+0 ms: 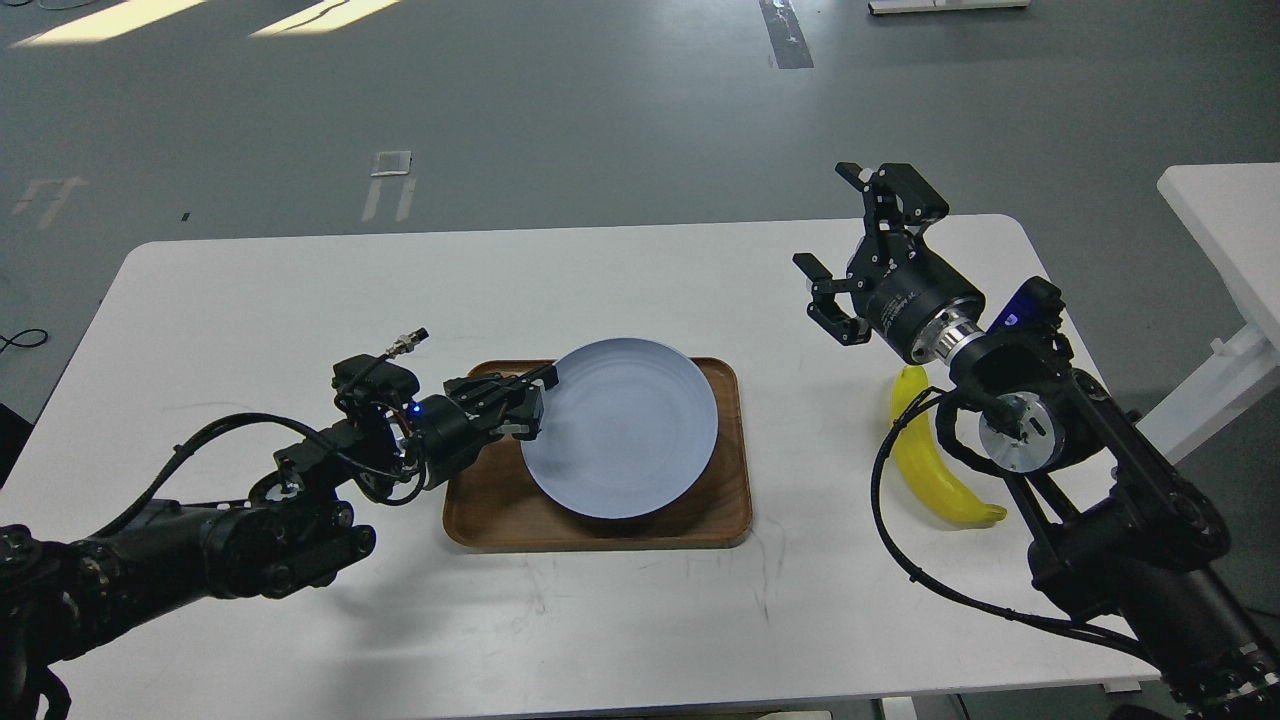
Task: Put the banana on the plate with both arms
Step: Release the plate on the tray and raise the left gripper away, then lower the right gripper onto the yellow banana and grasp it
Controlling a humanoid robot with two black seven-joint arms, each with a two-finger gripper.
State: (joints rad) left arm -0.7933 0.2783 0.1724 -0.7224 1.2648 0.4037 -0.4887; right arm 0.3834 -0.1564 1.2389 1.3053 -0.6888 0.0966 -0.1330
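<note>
Holding the plate up over the tray, left claw pinches its rim. Right claw hangs spread above the table; banana lies beneath that wrist. Advice: lower, grip mid-curve, lift level

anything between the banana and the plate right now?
Nothing visible. The banana lies on the table right of the wooden tray under the plate, with bare tabletop between. The right gripper is open above the banana; the left gripper sits at the plate's left rim.
</note>
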